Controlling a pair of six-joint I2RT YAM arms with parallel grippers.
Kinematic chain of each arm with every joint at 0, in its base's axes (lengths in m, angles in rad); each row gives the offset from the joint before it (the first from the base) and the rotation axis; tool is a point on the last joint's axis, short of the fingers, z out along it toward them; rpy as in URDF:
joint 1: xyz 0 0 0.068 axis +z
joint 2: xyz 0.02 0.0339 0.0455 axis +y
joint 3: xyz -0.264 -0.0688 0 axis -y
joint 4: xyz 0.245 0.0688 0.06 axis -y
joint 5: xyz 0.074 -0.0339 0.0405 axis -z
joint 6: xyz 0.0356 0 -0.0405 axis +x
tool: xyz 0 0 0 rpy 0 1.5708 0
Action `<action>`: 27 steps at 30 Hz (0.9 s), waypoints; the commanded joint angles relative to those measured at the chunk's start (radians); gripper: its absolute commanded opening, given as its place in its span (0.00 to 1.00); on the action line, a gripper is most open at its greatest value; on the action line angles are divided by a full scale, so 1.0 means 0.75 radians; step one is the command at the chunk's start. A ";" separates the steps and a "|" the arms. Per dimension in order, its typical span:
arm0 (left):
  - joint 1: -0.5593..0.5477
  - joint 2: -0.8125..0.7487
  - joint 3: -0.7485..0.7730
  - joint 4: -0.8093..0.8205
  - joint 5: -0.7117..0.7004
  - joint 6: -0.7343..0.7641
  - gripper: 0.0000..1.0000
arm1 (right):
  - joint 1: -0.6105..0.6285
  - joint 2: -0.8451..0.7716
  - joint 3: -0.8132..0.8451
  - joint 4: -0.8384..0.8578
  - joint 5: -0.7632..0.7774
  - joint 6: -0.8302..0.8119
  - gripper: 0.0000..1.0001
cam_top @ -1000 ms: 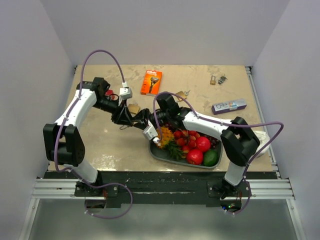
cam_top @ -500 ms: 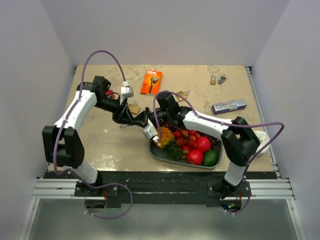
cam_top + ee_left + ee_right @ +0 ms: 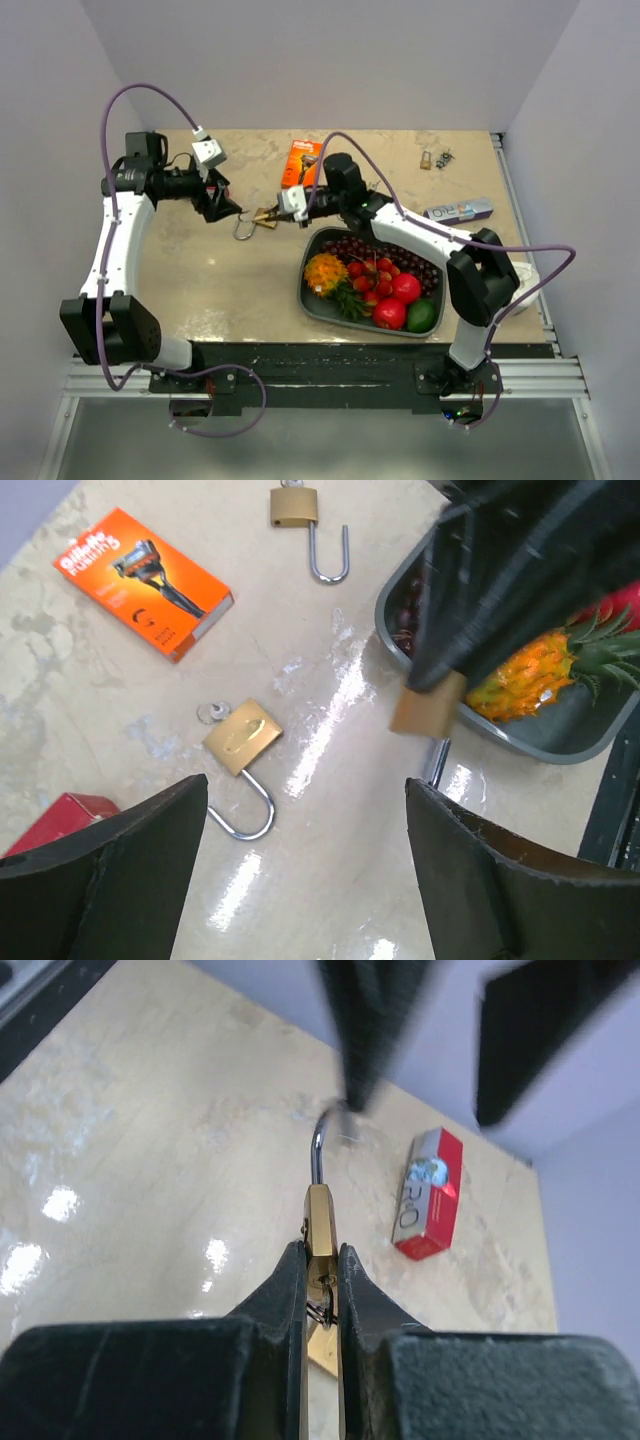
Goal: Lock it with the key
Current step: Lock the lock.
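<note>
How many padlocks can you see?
4: the held padlock in the right end effector, a loose padlock lying nearby, another padlock near the razor box, a small padlock near the far edge. More could be hidden.

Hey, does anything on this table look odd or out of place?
One brass padlock and a second brass padlock lie loose on the beige table, shackles open, near an orange razor pack. The right gripper clamps a third brass padlock, also open. Nothing looks spilled or damaged.
</note>
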 commanded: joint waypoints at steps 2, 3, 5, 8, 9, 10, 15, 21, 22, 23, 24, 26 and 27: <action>-0.011 -0.158 -0.057 0.103 0.017 0.049 0.84 | -0.127 0.050 0.154 0.198 -0.056 0.818 0.00; -0.011 -0.183 -0.080 0.113 0.017 0.074 0.84 | -0.152 0.052 0.152 0.224 -0.065 0.885 0.00; -0.015 -0.199 -0.131 0.131 0.015 0.066 0.84 | -0.166 0.044 0.138 0.282 -0.091 1.002 0.00; -0.028 -0.220 -0.168 0.193 0.013 0.060 0.84 | -0.170 0.032 0.142 0.278 -0.136 1.070 0.00; -0.036 -0.236 -0.176 0.211 0.007 0.060 0.84 | -0.170 0.032 0.138 0.280 -0.143 1.084 0.00; -0.056 -0.246 -0.196 0.229 0.001 0.060 0.84 | -0.172 0.030 0.138 0.286 -0.155 1.121 0.00; -0.167 -0.328 -0.284 0.383 -0.077 0.066 0.79 | -0.177 0.056 0.148 0.347 -0.192 1.285 0.00; -0.216 -0.346 -0.307 0.461 -0.046 0.035 0.70 | -0.181 0.079 0.175 0.331 -0.222 1.360 0.00; -0.222 -0.346 -0.303 0.461 -0.044 0.037 0.69 | -0.183 0.081 0.183 0.313 -0.222 1.362 0.00; -0.226 -0.346 -0.303 0.461 -0.048 0.035 0.69 | -0.181 0.085 0.185 0.308 -0.224 1.367 0.00; -0.228 -0.349 -0.303 0.469 -0.054 0.023 0.69 | -0.185 0.087 0.185 0.304 -0.222 1.373 0.00; -0.228 -0.349 -0.301 0.489 -0.062 -0.012 0.69 | -0.185 0.087 0.185 0.300 -0.222 1.373 0.00; -0.228 -0.349 -0.301 0.504 -0.066 -0.036 0.69 | -0.185 0.083 0.181 0.300 -0.222 1.369 0.00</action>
